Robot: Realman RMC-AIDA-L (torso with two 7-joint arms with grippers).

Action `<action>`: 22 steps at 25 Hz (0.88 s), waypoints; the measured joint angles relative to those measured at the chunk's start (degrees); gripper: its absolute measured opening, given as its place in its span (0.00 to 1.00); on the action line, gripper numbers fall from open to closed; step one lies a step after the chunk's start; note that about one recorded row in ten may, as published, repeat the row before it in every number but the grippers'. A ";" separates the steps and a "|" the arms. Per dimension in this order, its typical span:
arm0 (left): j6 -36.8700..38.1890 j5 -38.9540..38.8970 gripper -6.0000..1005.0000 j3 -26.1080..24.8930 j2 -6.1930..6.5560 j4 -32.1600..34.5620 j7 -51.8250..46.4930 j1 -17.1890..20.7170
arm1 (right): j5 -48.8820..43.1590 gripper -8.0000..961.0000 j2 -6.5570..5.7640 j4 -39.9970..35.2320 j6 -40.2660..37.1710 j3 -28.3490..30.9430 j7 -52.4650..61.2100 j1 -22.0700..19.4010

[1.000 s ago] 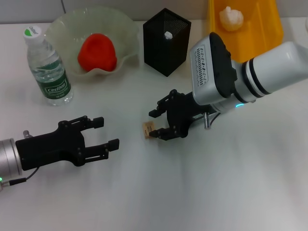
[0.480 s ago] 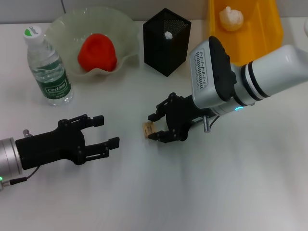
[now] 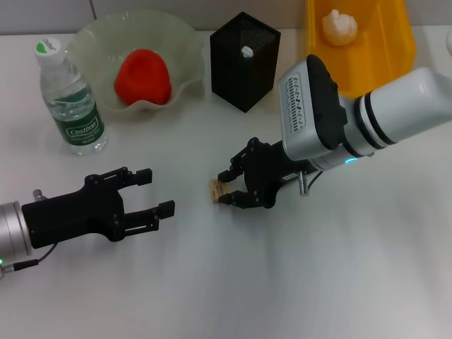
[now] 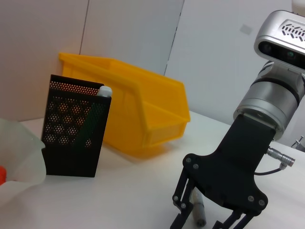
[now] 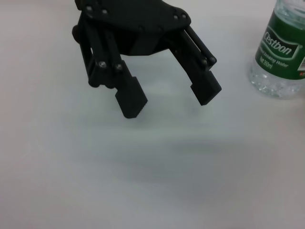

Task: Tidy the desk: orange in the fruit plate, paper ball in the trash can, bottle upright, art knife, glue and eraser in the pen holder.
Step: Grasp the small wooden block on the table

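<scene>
The small tan block eraser point(image 3: 217, 189) sits right at the tips of the right gripper point(image 3: 231, 188), toward the robot's left. Its fingers look spread around the eraser, not clamped. The left gripper point(image 3: 154, 193) idles wide open, well apart.

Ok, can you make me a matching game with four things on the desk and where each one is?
Things:
1. orange
2. paper ball
3. bottle
4. eraser

Places:
A. standing upright on the desk beside the fruit plate
B. lying on the desk at the tips of the right pincer
C. inside the yellow trash can
D. in the fruit plate

Pairs: 1-D, 2-C, 3-A, 4-B
</scene>
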 joint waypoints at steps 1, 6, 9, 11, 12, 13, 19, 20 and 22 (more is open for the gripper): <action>0.02 0.00 0.80 0.00 0.00 0.02 0.00 0.01 | 0.14 0.46 0.00 -0.03 -0.03 0.00 0.00 0.00; 0.17 -0.05 0.80 0.00 0.00 0.14 -0.01 0.03 | 0.23 0.38 -0.01 -1.32 -0.43 0.00 1.47 -0.04; 0.21 -0.19 0.80 0.00 0.00 0.14 0.00 0.02 | 0.36 0.35 -0.01 -2.57 -0.66 0.00 2.74 -0.36; 0.23 -0.23 0.80 0.00 0.00 0.14 0.00 -0.12 | 0.46 0.34 -0.01 -2.62 -0.67 0.00 2.95 -0.27; 0.23 -0.23 0.80 0.00 0.00 0.14 0.00 -0.20 | 0.50 0.34 -0.01 -2.44 -0.63 0.00 3.11 -0.04; 0.23 -0.23 0.80 0.00 0.00 0.14 0.01 -0.23 | 0.52 0.36 -0.01 -2.21 -0.43 -0.11 3.38 0.24; 0.23 -0.36 0.80 0.00 0.00 0.12 0.36 -0.31 | 2.65 0.51 -0.01 -0.39 0.69 -1.93 3.62 1.34; 0.23 -0.36 0.80 0.00 0.00 0.12 0.36 -0.31 | 3.47 0.53 -0.01 -0.28 1.24 -3.12 3.55 1.34; 0.68 -0.64 0.80 0.00 0.00 0.10 0.57 -0.44 | 7.09 0.56 -0.02 -0.49 2.43 -7.10 3.46 0.84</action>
